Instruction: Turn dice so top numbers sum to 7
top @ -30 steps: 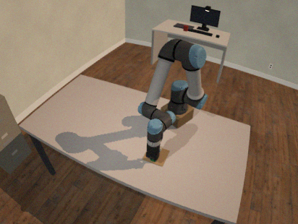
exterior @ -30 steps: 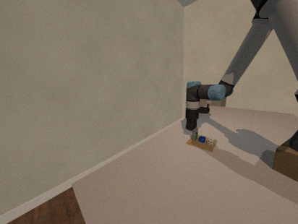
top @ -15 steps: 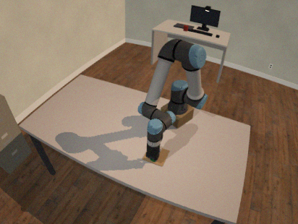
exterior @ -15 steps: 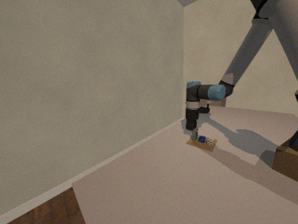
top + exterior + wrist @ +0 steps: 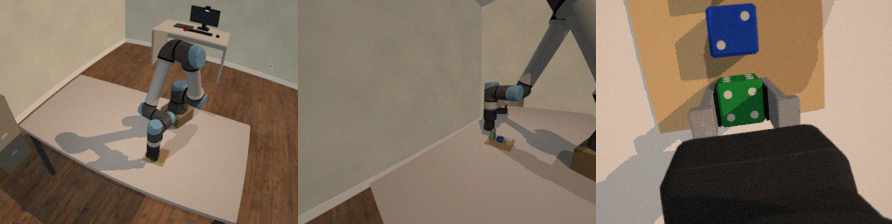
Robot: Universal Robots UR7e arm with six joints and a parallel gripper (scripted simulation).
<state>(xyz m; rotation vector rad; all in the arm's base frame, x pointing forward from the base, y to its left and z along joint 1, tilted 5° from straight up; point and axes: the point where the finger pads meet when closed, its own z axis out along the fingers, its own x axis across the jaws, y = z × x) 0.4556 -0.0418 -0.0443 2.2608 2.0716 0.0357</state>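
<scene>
A green die point(image 5: 741, 100) sits between the fingers of my gripper point(image 5: 738, 94), which is shut on it at the near edge of the tan mat point(image 5: 656, 75). The face turned towards the wrist camera shows four pips. A sliver of another pipped face shows at its far edge, so it looks slightly tilted. A blue die point(image 5: 732, 29) lies flat on the mat just beyond, with two on top. In the exterior view the green die point(image 5: 493, 136), the blue die point(image 5: 500, 139) and a white die point(image 5: 508, 141) stand in a row on the mat point(image 5: 500, 143). The white die's top number is too small to read.
The mat point(image 5: 160, 156) lies near the front edge of the large table. The arm's base stands on a wooden block point(image 5: 179, 116) behind it. A wall runs close along one side of the table in the exterior view.
</scene>
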